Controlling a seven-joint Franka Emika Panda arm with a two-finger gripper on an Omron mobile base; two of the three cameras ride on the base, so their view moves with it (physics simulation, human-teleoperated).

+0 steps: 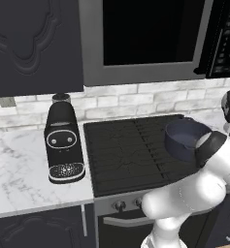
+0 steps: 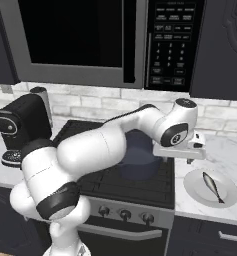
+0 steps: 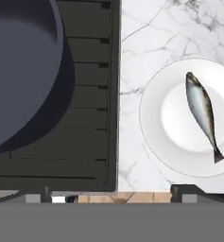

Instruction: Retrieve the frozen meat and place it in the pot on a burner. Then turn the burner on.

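A: What did the left base view give?

B: The pot [image 1: 187,139] sat on the burner [image 1: 136,152] at the cooktop's right side, toward the back. The arm's white elbow covered the cooktop's front right corner and part of the pot's near rim. A black coffee machine [image 1: 63,143] stood on the marble surface [image 1: 19,174] just beside the cooktop's left edge, and a microwave [image 1: 145,38] hung above.

A: And the right base view?

B: The arm stretched across the cooktop, hiding part of the pot, and the gripper [image 2: 189,152] hung over the cooktop's right edge. Right of it, near the surface's front edge, a white plate [image 2: 210,187] carried a small silver fish [image 2: 212,186]. Round knobs [image 2: 125,215] lined the stove's front.

A: The hand view?

B: It looked straight down. The pot's dark hollow took the upper left, on black grates, nothing in it. Across the cooktop's edge lay the plate on marble, the fish slanted across it. Nothing stood between them.

A: The fingers?

B: Spread wide, one tip [image 3: 186,189] at each side, holding nothing.
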